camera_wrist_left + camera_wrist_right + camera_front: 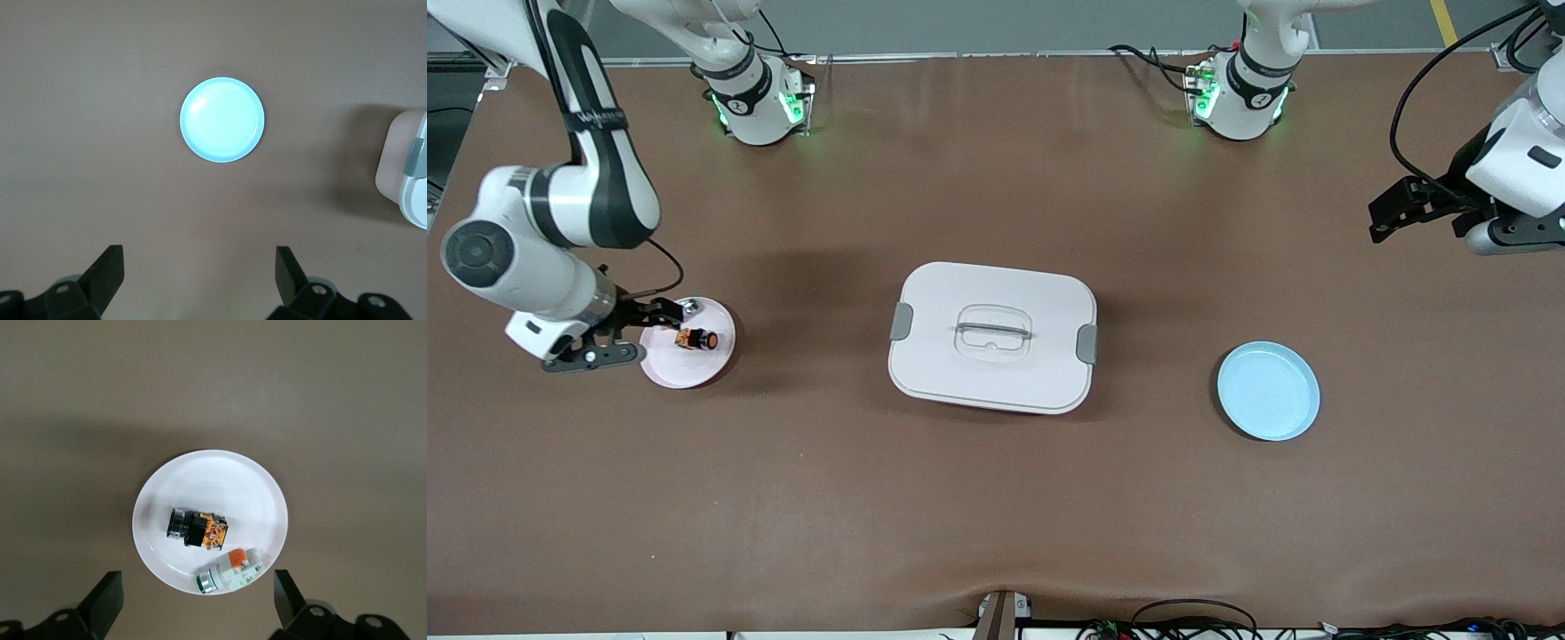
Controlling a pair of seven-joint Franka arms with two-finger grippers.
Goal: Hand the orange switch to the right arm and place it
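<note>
Orange switch (198,528), a stubby black-and-orange push-button part with a round cap, lies on its side in a smooth, round pink plate (716,363) at the right arm's end of a brown matte table (996,516). Touching or just beside it on the same plate lies a silvery-clear part (230,571) with orange bits. The right gripper (649,331) hangs over this plate, its black fingers spread wide and holding nothing. At the table's middle sits a white rounded-rectangular box (992,338) with grey side clips and a recessed clear handle in its lid. Toward the left arm's end lies a glossy, round pale-blue plate (1268,391), shallow and bare. The left gripper (1392,213) waits in the air above the table at that end, its fingers likewise wide apart and holding nothing.
</note>
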